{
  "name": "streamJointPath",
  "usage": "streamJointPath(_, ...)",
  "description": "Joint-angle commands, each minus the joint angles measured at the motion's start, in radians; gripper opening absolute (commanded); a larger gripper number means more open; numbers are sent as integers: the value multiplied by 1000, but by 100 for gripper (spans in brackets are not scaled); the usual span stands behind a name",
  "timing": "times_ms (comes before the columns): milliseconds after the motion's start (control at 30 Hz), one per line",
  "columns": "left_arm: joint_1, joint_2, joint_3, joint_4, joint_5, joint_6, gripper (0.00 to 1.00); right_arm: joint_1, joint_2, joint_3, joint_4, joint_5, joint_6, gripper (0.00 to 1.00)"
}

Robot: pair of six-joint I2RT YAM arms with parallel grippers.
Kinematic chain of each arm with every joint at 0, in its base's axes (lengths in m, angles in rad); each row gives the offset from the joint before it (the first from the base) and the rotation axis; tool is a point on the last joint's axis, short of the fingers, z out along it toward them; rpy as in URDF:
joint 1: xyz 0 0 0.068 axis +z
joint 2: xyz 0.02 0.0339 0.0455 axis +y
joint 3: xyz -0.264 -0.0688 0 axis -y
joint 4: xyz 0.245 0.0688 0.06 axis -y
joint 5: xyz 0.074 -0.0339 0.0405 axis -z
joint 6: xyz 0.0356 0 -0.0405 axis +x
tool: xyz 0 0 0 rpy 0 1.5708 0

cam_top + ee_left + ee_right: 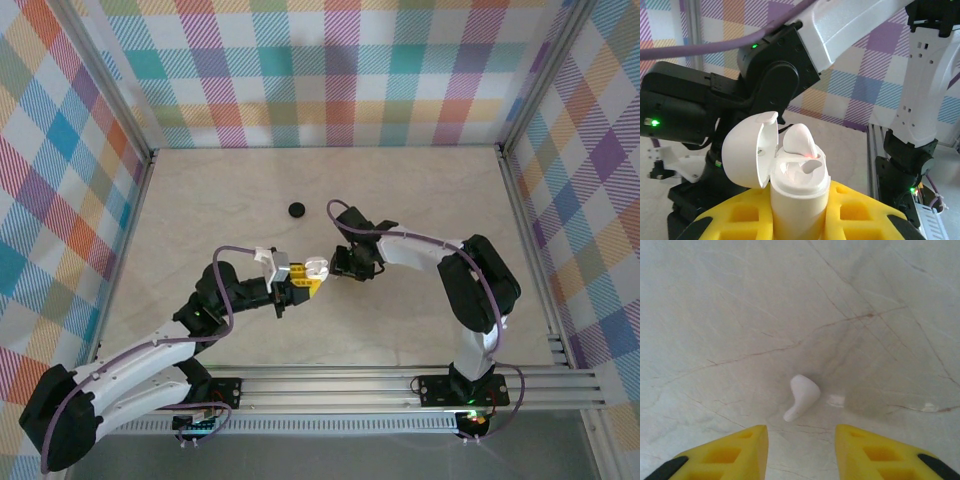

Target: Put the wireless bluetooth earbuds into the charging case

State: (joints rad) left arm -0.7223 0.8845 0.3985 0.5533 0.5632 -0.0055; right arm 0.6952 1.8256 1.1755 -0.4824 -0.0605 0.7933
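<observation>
Here, clamping the charging case [800, 200] upright in the left gripper [300, 283], lid open, to receive; hovering the right gripper [800, 450], jaws parted, empty, over the loose earbud [801, 396] midway between the table's [740, 315] side edges.

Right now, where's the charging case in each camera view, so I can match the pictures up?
Top external: the charging case is mid-table, at the tip of the left hand.
Left wrist: bottom centre, between the yellow fingers, lid open leftward, a seated earbud sitting in it.
Right wrist: table with a loose earbud, white, near centre.
Shared landmark: the left hand's yellow fingers, in top external and left wrist.
</observation>
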Motion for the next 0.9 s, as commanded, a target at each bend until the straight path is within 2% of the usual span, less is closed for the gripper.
streamJointPath(0,-15,2,22,47,35,31,0,10,32,43,-15,20,20,37)
streamJointPath(867,-22,-42,11,-31,40,73,0,10,165,174,-125,37,-14,27)
